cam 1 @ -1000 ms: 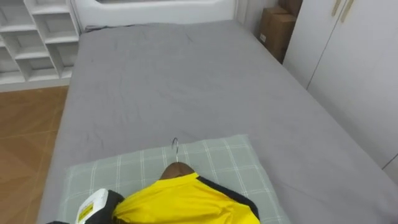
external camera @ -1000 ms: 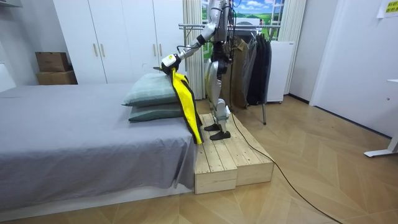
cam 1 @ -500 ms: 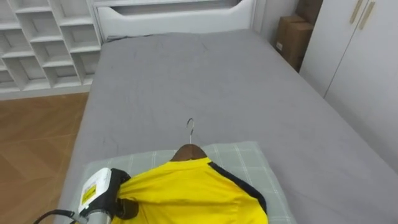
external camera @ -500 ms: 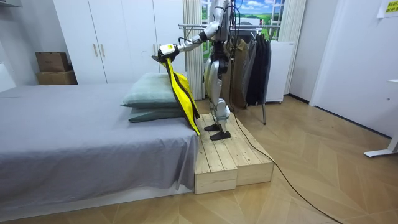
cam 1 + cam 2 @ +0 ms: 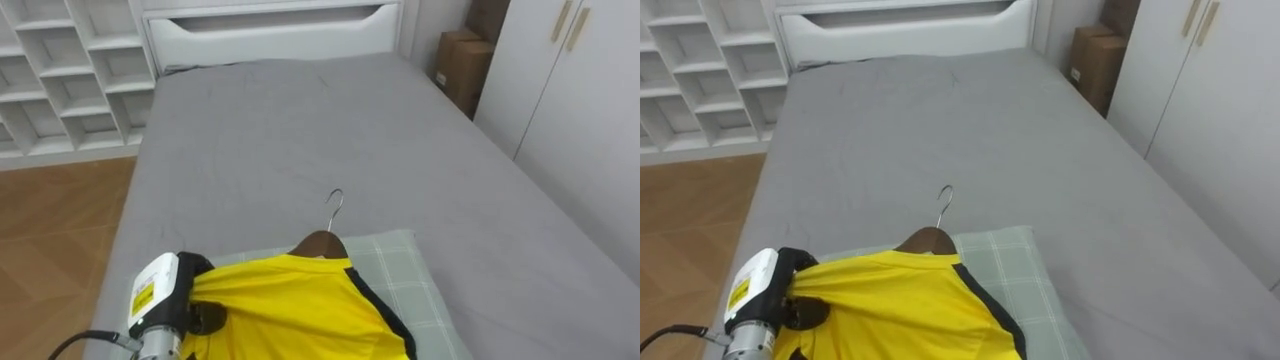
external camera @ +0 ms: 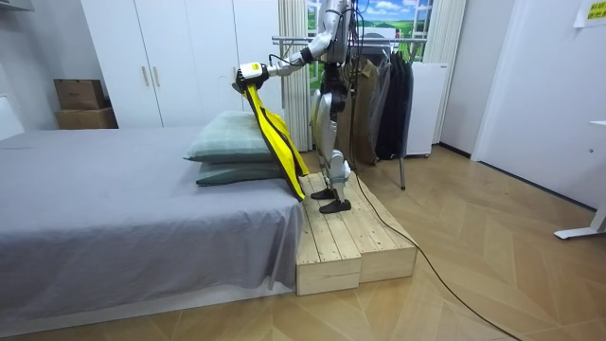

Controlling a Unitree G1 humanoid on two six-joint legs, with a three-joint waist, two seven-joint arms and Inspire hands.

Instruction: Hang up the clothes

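Observation:
A yellow shirt (image 5: 290,310) with dark trim hangs on a wooden hanger (image 5: 320,243), whose metal hook (image 5: 334,205) points up and away from me. My left hand (image 5: 170,300) comes in at the lower left, with fingers curled round the shirt's left shoulder end. In the room view the left hand (image 6: 252,73) holds the shirt (image 6: 275,142) up in the air above the pillows (image 6: 227,142), and the cloth hangs down past the bed's edge. I stand on a wooden platform (image 6: 350,237) at the foot of the bed, with a clothes rack (image 6: 379,85) of dark garments just behind me.
A grey bed (image 5: 300,130) stretches ahead, with a checked green pillow (image 5: 400,270) under the shirt. White cubby shelves (image 5: 60,70) stand at the far left, cardboard boxes (image 5: 460,70) and a white wardrobe (image 5: 580,100) to the right. Wood floor runs along the bed's left.
My left hand has risen, lifting the hanger and shirt higher above the pillows. The eye view has tilted and shifted as well.

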